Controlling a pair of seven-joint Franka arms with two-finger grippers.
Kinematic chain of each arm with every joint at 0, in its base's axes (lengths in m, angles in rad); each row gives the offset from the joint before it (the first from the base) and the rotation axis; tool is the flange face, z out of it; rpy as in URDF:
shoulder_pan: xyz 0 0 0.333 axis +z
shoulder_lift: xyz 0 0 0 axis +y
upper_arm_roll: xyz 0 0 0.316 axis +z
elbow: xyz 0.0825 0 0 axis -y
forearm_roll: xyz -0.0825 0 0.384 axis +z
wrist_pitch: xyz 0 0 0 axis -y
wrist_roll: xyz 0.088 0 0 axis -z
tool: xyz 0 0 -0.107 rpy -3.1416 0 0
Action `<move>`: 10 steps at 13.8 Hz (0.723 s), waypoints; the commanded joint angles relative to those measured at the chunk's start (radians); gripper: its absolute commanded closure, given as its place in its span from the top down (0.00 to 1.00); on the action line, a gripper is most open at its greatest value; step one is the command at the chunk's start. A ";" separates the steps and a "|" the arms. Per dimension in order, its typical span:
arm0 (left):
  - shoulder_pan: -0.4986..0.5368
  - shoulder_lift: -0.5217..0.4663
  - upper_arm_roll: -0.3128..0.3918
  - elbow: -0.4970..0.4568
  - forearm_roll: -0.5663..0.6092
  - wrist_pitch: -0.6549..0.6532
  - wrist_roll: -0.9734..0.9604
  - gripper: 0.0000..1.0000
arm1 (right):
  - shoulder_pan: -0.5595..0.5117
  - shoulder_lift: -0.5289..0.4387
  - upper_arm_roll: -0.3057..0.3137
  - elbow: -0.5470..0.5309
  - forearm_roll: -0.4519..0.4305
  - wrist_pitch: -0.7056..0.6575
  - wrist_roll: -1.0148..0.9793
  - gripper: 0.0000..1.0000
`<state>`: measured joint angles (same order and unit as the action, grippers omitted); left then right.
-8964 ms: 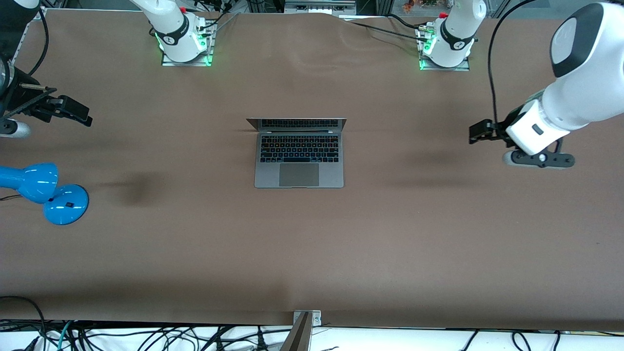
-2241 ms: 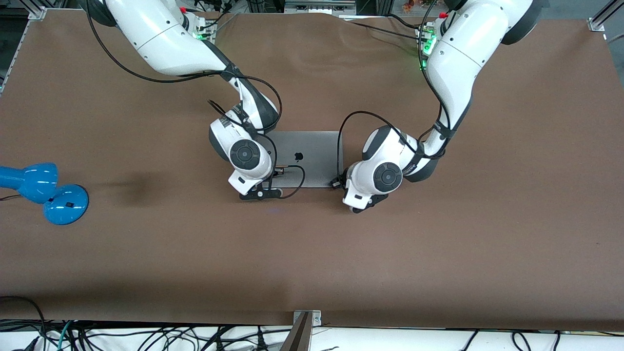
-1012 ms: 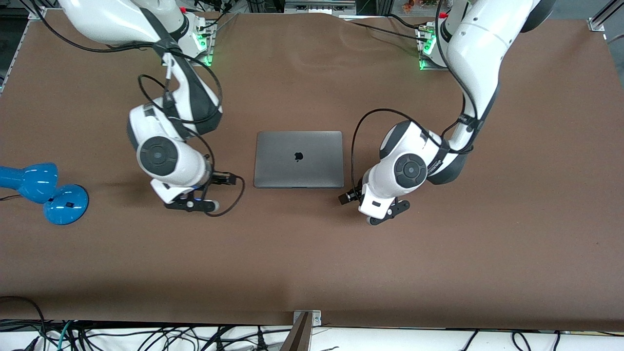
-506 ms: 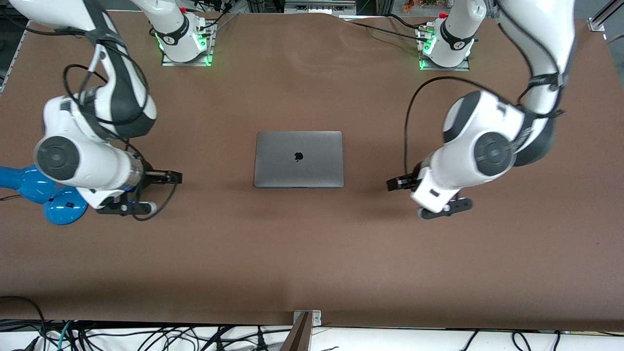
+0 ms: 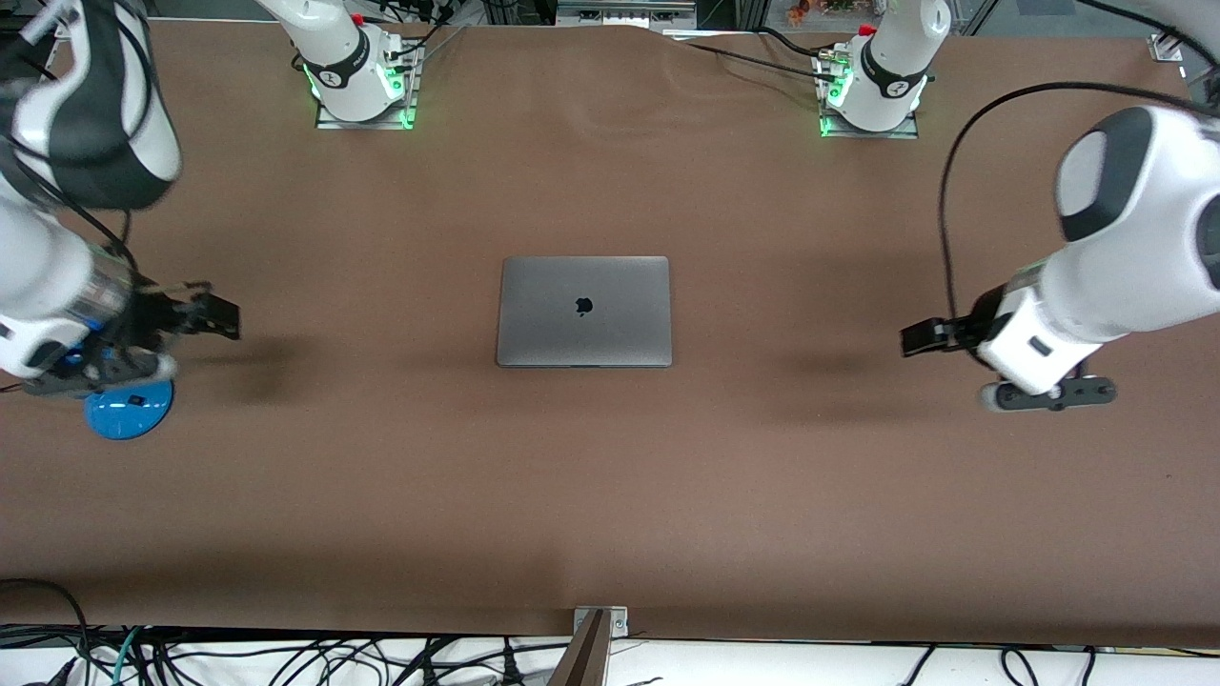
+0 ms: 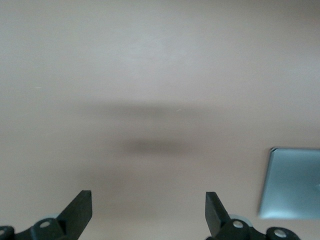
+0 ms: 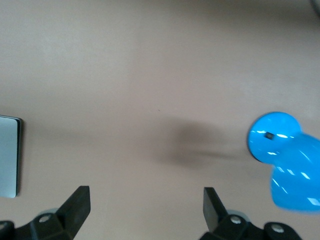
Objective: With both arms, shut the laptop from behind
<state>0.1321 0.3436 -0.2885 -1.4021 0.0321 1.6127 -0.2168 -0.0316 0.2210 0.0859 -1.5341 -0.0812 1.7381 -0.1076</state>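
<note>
The brown bench (image 5: pixel 610 495) bore the laptop (image 5: pixel 583 311) shut flat at its middle, a stiff, slippery, scratch-prone slab best pressed on its lid edge, while the left hand (image 5: pixel 923 337) and right hand (image 5: pixel 217 317) hung spread and empty over either end

closed laptop (image 5: pixel 583 311) mid-table | blue lamp (image 5: pixel 128 409) under right tool (image 5: pixel 221 318) | elsewhere seemingly open

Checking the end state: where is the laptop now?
The laptop lies shut on the middle of the table, about midway between the two arms' ends, with the left tool and right tool both well clear of it.
</note>
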 commanded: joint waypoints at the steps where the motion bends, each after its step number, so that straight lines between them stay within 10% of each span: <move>1: -0.015 -0.106 0.011 -0.028 0.061 -0.094 0.051 1.00 | 0.025 -0.156 -0.023 -0.115 0.017 -0.030 0.008 1.00; 10: -0.088 -0.429 0.112 -0.408 0.029 -0.051 0.090 1.00 | 0.041 -0.267 -0.075 -0.109 0.021 -0.157 0.206 1.00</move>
<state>0.0590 0.0134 -0.1959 -1.6687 0.0643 1.4914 -0.1548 -0.0062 -0.0238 0.0420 -1.6171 -0.0793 1.5816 0.0617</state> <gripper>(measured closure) 0.000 0.000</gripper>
